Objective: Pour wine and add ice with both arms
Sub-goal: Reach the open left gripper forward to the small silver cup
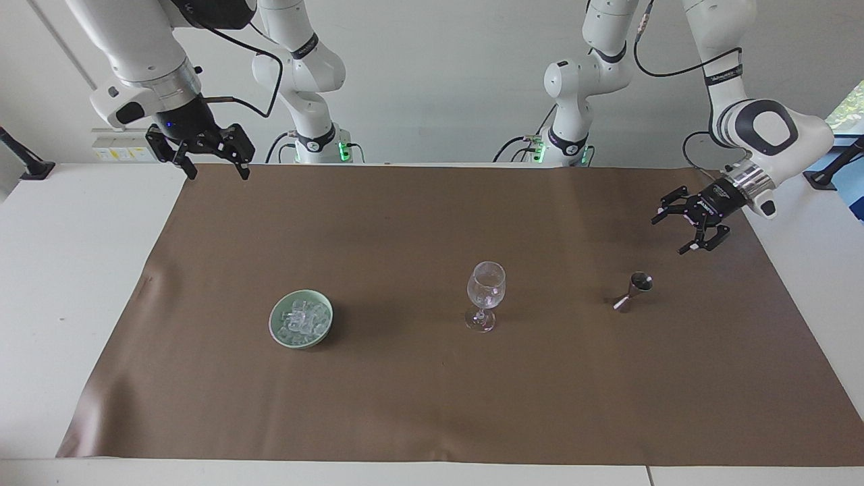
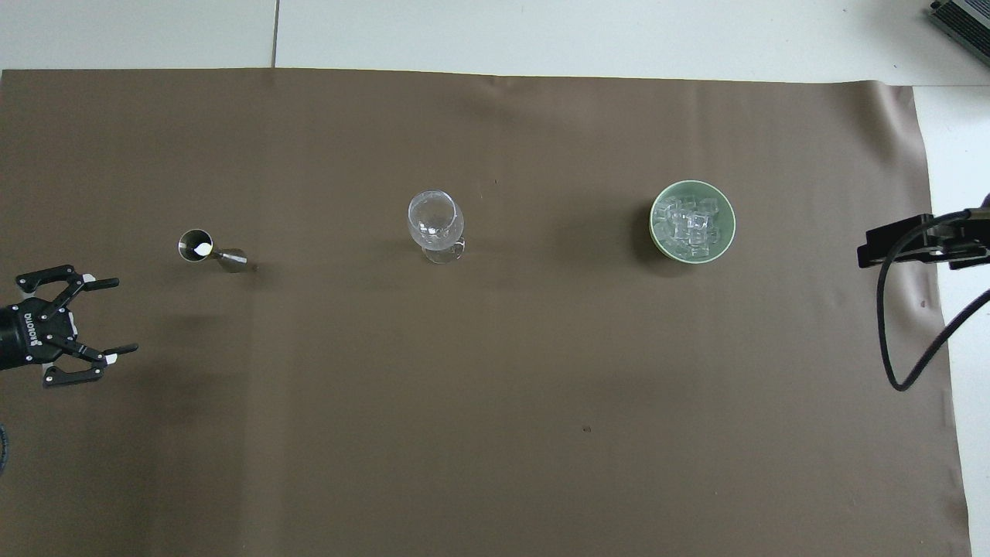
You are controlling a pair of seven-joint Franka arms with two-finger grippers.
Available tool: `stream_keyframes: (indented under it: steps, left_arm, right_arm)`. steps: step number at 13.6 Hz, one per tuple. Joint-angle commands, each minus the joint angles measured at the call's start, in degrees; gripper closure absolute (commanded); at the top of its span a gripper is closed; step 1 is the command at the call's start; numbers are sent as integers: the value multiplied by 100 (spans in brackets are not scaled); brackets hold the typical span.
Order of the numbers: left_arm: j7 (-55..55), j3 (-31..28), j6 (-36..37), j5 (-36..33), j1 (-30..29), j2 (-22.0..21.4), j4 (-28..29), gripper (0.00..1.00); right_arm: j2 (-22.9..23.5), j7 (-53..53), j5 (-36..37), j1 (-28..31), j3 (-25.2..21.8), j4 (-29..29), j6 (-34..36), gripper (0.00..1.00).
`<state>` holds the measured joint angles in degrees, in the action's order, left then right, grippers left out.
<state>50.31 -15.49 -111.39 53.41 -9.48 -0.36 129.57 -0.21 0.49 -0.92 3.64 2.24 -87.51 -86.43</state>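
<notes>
The wine shows only as a small dark metal jigger (image 1: 634,291) (image 2: 210,254) standing on the brown mat; I can make out no liquid in it. My left gripper (image 1: 668,236) (image 2: 125,316) hangs open and empty over the mat, a short way from the jigger toward the left arm's end. Clear ice cubes (image 1: 302,318) (image 2: 691,226) fill a pale green bowl (image 1: 272,324) (image 2: 654,224) toward the right arm's end. Between them stands a clear stemmed glass (image 1: 486,293) (image 2: 436,224). My right gripper (image 1: 219,175) waits open over the mat's corner by its base.
The brown mat (image 1: 432,405) covers most of the white table (image 1: 74,270). A black part of the right arm's hand with a looping cable (image 2: 889,325) shows at the overhead view's edge.
</notes>
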Motion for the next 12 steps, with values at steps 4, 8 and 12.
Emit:
stream_keyframes:
  steps: [4, 8, 12]
  left_arm:
    - [-179, -6, -1050, 1030, 306, 71, 411, 0]
    - [-493, -6, -1016, 1741, 298, 342, 394, 0]
    - [-891, -6, -972, 2173, 315, 510, 376, 0]
  right_arm:
    - [-93, -31, -49, 49, 22, -117, -23, 0]
    - [-93, -31, -49, 49, 22, -117, -23, 0]
    - [-93, -31, -49, 49, 22, -117, -23, 0]
